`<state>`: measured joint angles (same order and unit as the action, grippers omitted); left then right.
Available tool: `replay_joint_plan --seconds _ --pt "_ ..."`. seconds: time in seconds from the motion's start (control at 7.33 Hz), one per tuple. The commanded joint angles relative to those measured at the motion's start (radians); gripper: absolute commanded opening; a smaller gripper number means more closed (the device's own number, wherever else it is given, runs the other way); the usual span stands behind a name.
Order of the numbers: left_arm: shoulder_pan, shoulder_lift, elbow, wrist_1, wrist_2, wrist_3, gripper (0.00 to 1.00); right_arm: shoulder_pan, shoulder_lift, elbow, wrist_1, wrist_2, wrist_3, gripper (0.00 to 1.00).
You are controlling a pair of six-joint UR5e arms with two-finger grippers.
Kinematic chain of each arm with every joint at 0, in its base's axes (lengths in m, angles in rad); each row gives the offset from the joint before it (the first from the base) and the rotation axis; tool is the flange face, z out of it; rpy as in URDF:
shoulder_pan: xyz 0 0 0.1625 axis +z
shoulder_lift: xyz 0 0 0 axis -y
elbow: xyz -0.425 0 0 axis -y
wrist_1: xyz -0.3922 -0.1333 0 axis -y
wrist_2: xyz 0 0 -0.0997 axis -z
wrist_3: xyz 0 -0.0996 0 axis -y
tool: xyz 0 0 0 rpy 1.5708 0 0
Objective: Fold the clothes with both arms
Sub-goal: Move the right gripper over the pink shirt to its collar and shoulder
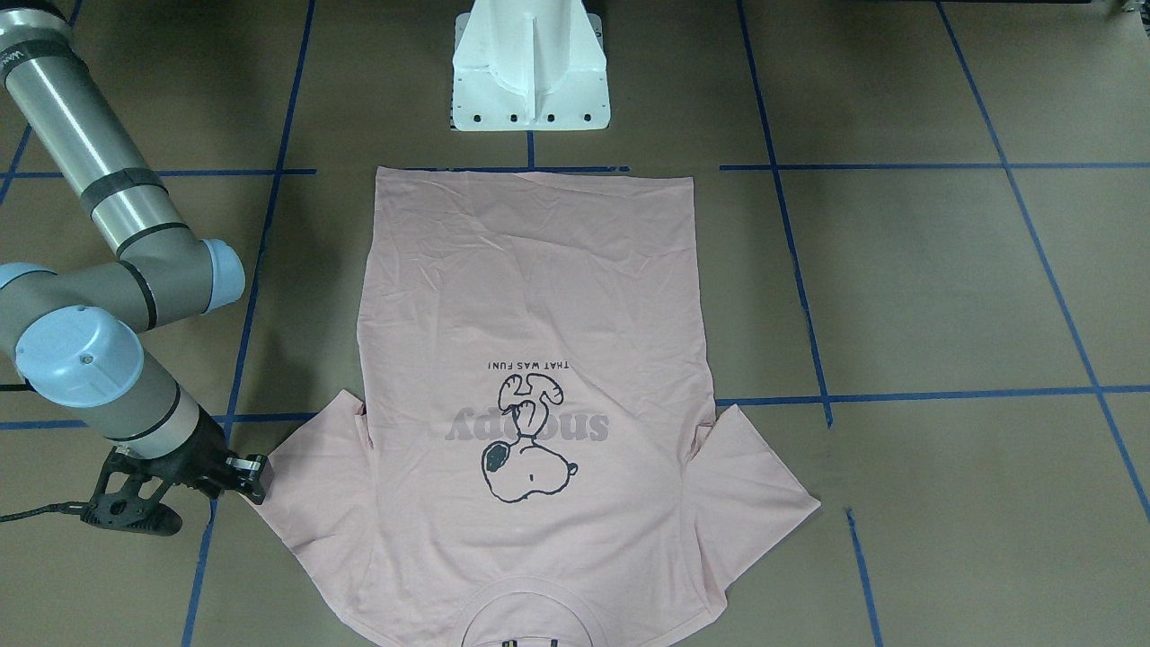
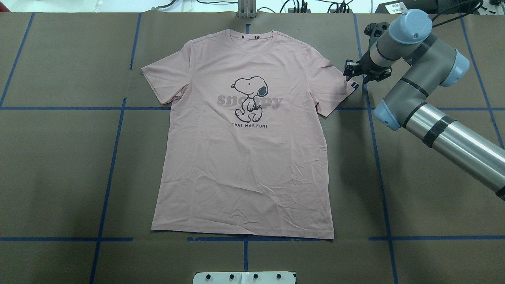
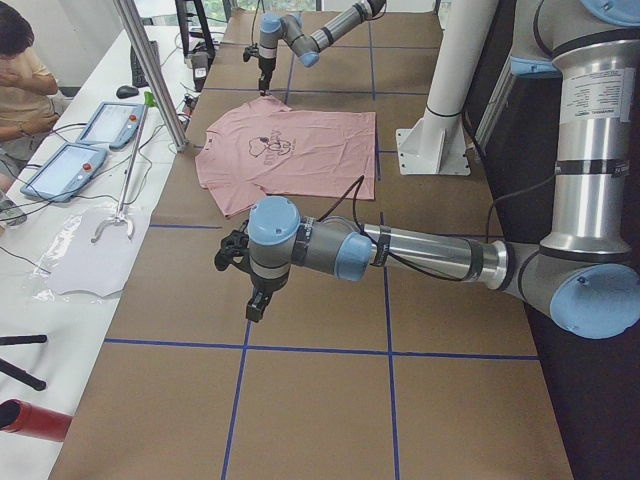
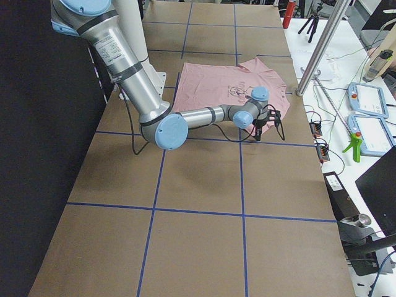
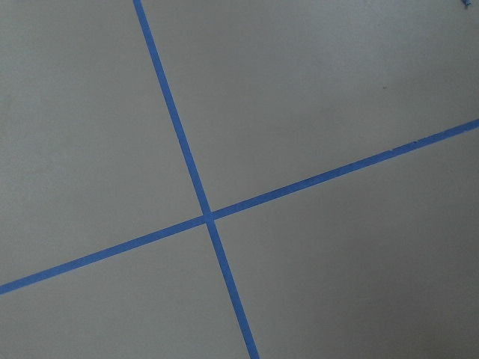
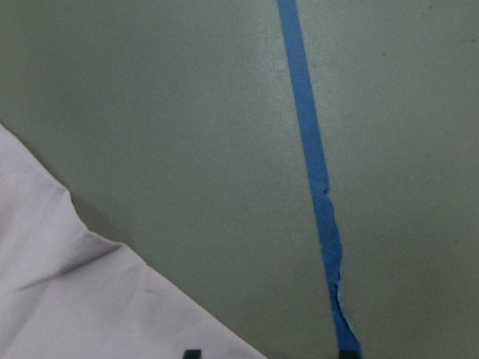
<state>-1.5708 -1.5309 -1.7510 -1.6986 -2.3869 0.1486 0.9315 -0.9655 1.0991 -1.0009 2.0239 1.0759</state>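
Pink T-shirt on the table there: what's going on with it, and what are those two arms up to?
The pink T-shirt lies flat with its print up and is not yet folded. The right gripper is at the edge of one sleeve, jaws apparently open, holding nothing. The left gripper hangs over bare table, away from the shirt. Whether it is open cannot be told.

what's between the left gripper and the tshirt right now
Just bare brown table crossed by one blue tape line, seen in the exterior left view; the left gripper is well clear of the pink T-shirt.
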Motion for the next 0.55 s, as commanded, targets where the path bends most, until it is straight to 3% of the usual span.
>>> replay_joint_plan --seconds 0.0,0.41 --pt "0.0 0.0 -0.001 0.001 0.0 0.0 1.0 -0.006 0.001 0.001 -0.002 -0.001 0.018 0.0" --pt "0.0 0.0 -0.004 0.001 -0.015 0.0 1.0 -0.011 0.039 0.01 -0.005 -0.001 0.077 0.0"
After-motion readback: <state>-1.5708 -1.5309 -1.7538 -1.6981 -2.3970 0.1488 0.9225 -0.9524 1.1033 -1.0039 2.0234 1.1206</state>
